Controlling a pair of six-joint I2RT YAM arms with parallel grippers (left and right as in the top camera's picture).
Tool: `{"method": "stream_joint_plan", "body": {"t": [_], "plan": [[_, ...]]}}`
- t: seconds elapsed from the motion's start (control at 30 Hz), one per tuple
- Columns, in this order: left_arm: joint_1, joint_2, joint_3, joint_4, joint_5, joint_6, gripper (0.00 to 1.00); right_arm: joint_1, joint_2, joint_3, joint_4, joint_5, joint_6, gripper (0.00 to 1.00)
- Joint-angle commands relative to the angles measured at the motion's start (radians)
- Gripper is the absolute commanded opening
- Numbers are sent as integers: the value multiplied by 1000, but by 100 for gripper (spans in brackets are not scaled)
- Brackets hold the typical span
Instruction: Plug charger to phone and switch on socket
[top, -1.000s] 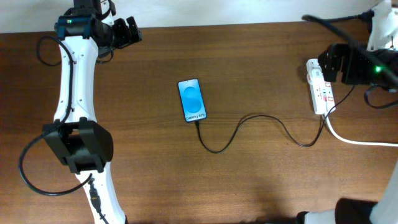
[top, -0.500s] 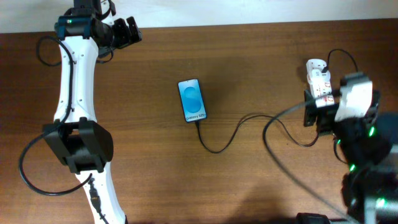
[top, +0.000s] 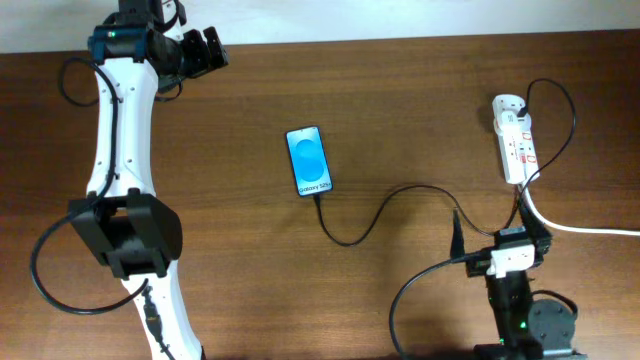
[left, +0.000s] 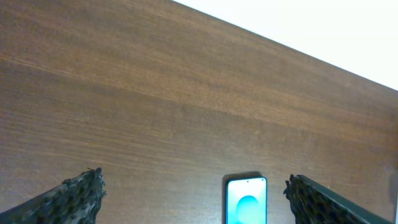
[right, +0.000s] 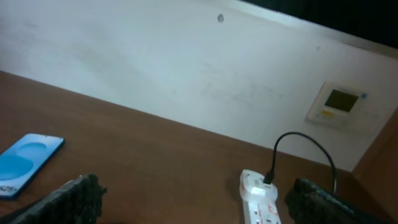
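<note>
Phone (top: 308, 160), bright blue screen

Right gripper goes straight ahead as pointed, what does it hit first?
Probably the socket, low and centred between the open jaws of the right gripper. Height is unclear; it might pass over toward the wall.

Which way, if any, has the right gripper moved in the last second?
Yes. The right gripper has pulled back from over the power strip and now sits well below it in the overhead view.
</note>
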Motion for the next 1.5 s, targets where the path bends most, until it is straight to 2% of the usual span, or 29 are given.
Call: {"method": "stream_joint_plan", "body": {"t": [0.0, 0.17, 1.1, 1.23, 1.33, 1.47], "plan": [[1, -14, 12, 2, -7, 4, 99, 8, -39, -68, 16, 7, 4, 98], [1, -14, 12, 1, -7, 4, 99, 8, -39, -148, 3, -38, 4, 98], [-4, -14, 12, 1, -7, 4, 99, 7, -39, -148, 3, -56, 5, 98], [-6, -58, -1, -69, -7, 5, 99, 7, -39, -148, 3, -56, 4, 98], [-6, -146, -92, -111, -27, 5, 99, 7, -39, -148, 3, -56, 4, 98], [-6, -354, -388, -32, -61, 5, 99, 7, -39, -148, 3, -56, 4, 98]]}}
